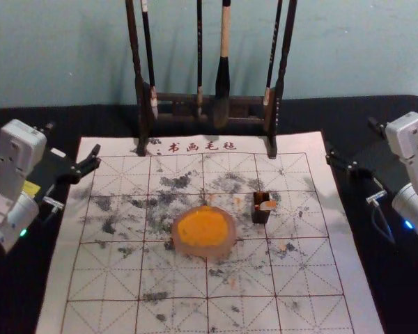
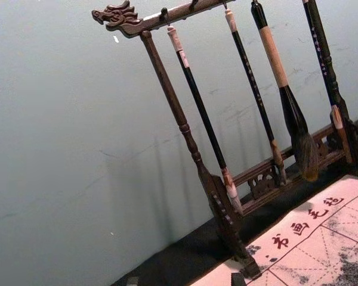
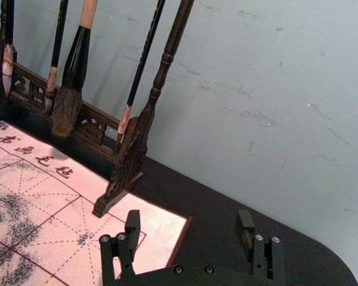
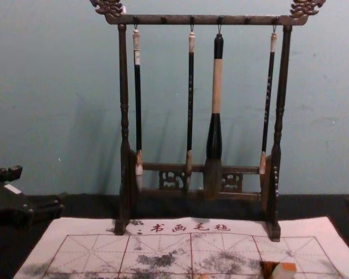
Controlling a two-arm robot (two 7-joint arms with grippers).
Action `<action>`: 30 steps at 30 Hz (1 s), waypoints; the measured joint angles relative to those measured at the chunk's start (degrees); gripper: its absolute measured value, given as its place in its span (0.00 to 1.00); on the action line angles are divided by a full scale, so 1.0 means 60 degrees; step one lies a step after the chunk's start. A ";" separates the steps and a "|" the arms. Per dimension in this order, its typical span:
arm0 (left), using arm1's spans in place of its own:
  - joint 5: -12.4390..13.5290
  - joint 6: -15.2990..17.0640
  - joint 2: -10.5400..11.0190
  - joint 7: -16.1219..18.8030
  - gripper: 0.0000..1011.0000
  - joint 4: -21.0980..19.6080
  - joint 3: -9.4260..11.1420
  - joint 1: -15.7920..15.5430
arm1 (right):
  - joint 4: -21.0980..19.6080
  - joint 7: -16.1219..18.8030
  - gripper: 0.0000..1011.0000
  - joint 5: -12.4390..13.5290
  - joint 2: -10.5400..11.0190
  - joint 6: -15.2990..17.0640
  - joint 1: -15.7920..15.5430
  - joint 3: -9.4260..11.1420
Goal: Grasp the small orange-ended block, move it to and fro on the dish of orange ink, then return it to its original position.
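Small orange-ended block [image 1: 267,206]: at a small dark box [image 1: 260,217], just right of the dish of orange ink [image 1: 203,231]; ungrasped. Left pincer [image 1: 71,144]: well left of the dish, spread, empty. Right pincer [image 3: 188,219]: well right of it, likewise. Step, as judged: approach before grasping. Next move: probably right pincer inward, lowered around the block.

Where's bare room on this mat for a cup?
On the mat, mostly on the near side of the dish; also between dish and left edge, or dark holder and right edge. Crowded: the narrow gap between dish and holder, and the back, under brushes on the rack. Left claw and right claw flank the far corners.
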 joint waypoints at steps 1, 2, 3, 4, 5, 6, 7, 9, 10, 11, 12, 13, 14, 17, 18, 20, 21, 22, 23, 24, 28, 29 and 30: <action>0.0000 0.0000 0.0000 0.0000 0.99 0.0000 0.0001 -0.0001 | 0.0000 0.0000 0.99 0.0000 0.0000 0.0000 0.0000 0.0000; 0.0000 0.0000 0.0000 0.0000 0.99 0.0000 0.0001 0.0000 | 0.0000 0.0000 0.99 0.0000 0.0000 0.0000 -0.0001 0.0000; 0.0000 0.0000 0.0000 0.0000 0.99 0.0000 0.0000 0.0000 | 0.0000 0.0000 0.99 -0.0001 0.0000 0.0000 0.0000 0.0000; 0.0000 0.0000 0.0000 0.0000 0.99 0.0000 0.0001 0.0000 | 0.0000 0.0000 0.99 0.0000 0.0000 0.0000 0.0000 0.0000; 0.0000 0.0000 0.0000 0.0000 0.99 0.0000 0.0000 0.0000 | 0.0000 0.0001 0.99 0.0000 0.0000 0.0000 0.0000 0.0000; 0.0000 -0.0001 0.0000 0.0000 0.99 0.0000 0.0001 0.0000 | 0.0000 0.0000 0.99 0.0000 0.0000 0.0000 0.0000 0.0000; 0.0000 -0.0001 0.0000 0.0000 0.99 0.0000 0.0000 0.0000 | 0.0000 0.0000 0.99 0.0000 0.0000 0.0000 0.0000 0.0000; 0.0000 0.0000 0.0000 0.0000 0.99 0.0000 0.0000 0.0000 | 0.0000 0.0001 0.99 -0.0001 0.0000 0.0000 0.0000 0.0000; 0.0000 0.0000 0.0000 0.0000 0.99 0.0000 0.0000 0.0000 | 0.0000 0.0001 0.99 0.0000 0.0000 0.0000 -0.0001 0.0000; 0.0000 0.0000 0.0000 0.0000 0.99 0.0000 0.0000 0.0000 | 0.0000 0.0000 0.99 -0.0001 -0.0001 0.0001 0.0000 0.0000; 0.0000 -0.0001 0.0000 0.0000 0.99 0.0000 0.0001 0.0000 | 0.0000 0.0000 0.99 0.0000 0.0000 0.0000 0.0000 0.0000; 0.0000 -0.0001 0.0000 0.0000 0.99 0.0000 0.0001 0.0000 | 0.0000 0.0000 0.99 -0.0001 0.0000 0.0000 0.0000 0.0000; 0.0000 0.0000 0.0000 0.0000 0.99 0.0000 0.0001 -0.0001 | 0.0000 0.0000 0.99 0.0000 0.0000 0.0001 -0.0001 0.0000; 0.0000 -0.0001 0.0000 0.0000 0.99 0.0000 0.0001 0.0000 | 0.0000 0.0000 0.99 -0.0001 0.0000 0.0001 -0.0001 0.0000; 0.0000 0.0000 0.0000 0.0000 0.99 0.0000 0.0001 0.0000 | 0.0000 0.0001 0.99 -0.0001 0.0000 0.0001 -0.0001 0.0000; 0.0000 0.0000 0.0000 0.0000 0.99 0.0000 0.0000 0.0000 | 0.0000 0.0000 0.99 0.0000 0.0000 0.0001 -0.0001 0.0001; 0.0000 0.0000 0.0001 0.0000 0.99 0.0000 0.0001 0.0000 | 0.0000 0.0000 0.99 0.0000 0.0000 0.0001 -0.0001 0.0000; 0.0000 0.0000 0.0000 0.0000 0.99 0.0000 0.0000 0.0000 | 0.0000 0.0000 0.99 -0.0001 0.0000 0.0001 -0.0001 0.0000; 0.0000 0.0000 0.0001 0.0000 0.99 0.0000 0.0001 0.0000 | 0.0000 0.0000 0.99 0.0000 0.0000 0.0001 -0.0001 0.0000; 0.0000 0.0000 0.0000 0.0000 0.99 0.0000 0.0000 0.0000 | 0.0000 0.0000 0.99 -0.0001 0.0000 0.0001 0.0000 0.0000; 0.0000 -0.0001 0.0000 0.0000 0.99 0.0000 0.0000 0.0000 | 0.0000 0.0000 0.99 -0.0001 0.0000 0.0001 -0.0001 0.0000; 0.0000 0.0000 0.0000 0.0000 0.99 0.0000 0.0001 0.0000 | 0.0000 0.0000 0.99 -0.0001 0.0000 0.0000 -0.0001 0.0000; 0.0000 0.0000 0.0000 0.0000 0.99 0.0000 0.0001 0.0000 | 0.0000 0.0000 0.99 -0.0001 0.0000 0.0001 -0.0001 0.0000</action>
